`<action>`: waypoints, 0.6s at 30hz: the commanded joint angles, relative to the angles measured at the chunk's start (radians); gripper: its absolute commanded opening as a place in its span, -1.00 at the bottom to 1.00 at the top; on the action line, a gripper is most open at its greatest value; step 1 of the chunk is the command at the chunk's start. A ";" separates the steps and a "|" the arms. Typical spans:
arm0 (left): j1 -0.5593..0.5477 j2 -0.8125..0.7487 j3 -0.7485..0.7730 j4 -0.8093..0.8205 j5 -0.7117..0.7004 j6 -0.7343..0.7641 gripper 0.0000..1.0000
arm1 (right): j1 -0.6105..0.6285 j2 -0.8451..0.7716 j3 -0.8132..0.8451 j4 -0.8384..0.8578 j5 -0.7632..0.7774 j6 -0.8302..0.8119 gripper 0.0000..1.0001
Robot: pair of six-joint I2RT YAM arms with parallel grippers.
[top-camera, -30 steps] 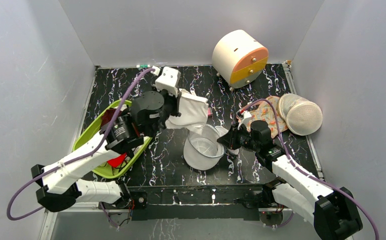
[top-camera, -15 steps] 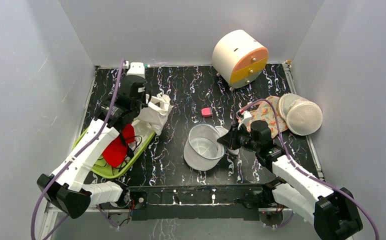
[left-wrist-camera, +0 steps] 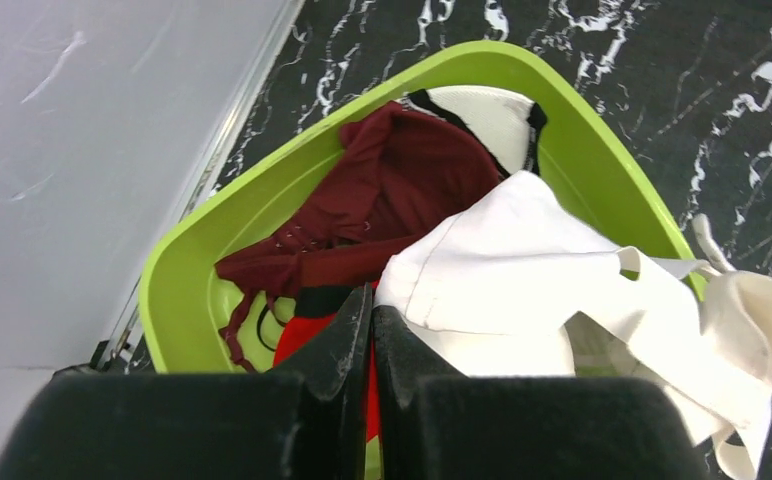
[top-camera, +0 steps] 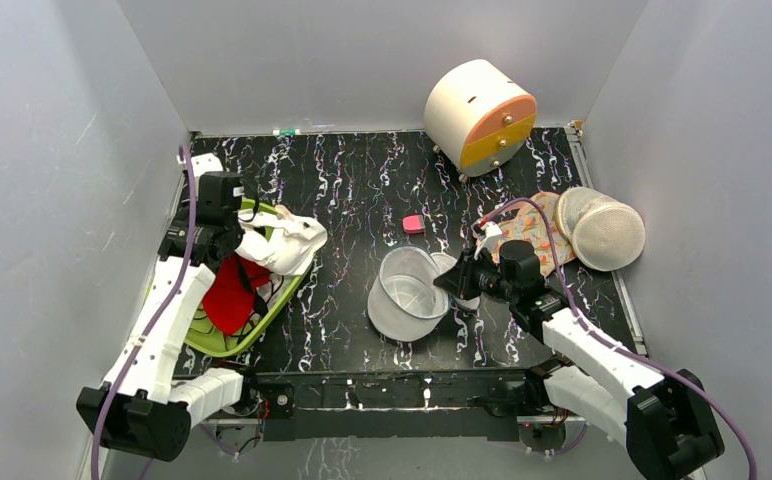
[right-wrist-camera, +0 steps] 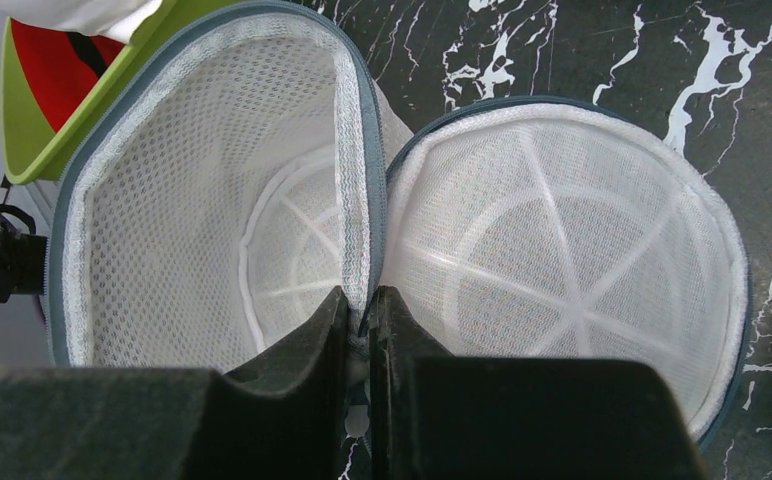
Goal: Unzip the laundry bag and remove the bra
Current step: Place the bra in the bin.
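Since the earlier frame, the left arm had swung further toward the side wall. It carried the white garment (top-camera: 287,240) from above the bench (top-camera: 362,190) to the far end of the green basket (left-wrist-camera: 197,265). The right arm had not shifted.

Status, as I judged it from my station:

1. Unzipping: done. The laundry bag (top-camera: 402,295) lay mid-bench, its two mesh halves splayed open like a clamshell, with a dark zip line round each rim. I saw nothing inside either half.
2. Removal: done, as far as the views showed. The bra (top-camera: 227,300), the white garment in the left fingers, hung over the green basket, well apart from the bag. It was beside a bright red item and a dark maroon garment (left-wrist-camera: 402,190).
3. Remaining: probably only letting go of both loads.

The right fingers (right-wrist-camera: 364,305) were together, clamped on the bag at the seam where its halves met. The left fingers (left-wrist-camera: 370,315) were together, apparently pinching a corner of the white garment, which draped over the basket rim.
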 commanded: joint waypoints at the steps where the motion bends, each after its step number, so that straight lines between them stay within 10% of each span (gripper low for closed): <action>1: 0.027 -0.073 -0.041 0.014 -0.145 -0.011 -1.00 | 0.003 0.016 0.029 0.071 -0.005 0.005 -1.00; 18: 0.277 -0.084 -0.179 0.135 -0.195 -0.118 -1.00 | 0.003 0.012 0.046 0.040 -0.005 -0.012 -1.00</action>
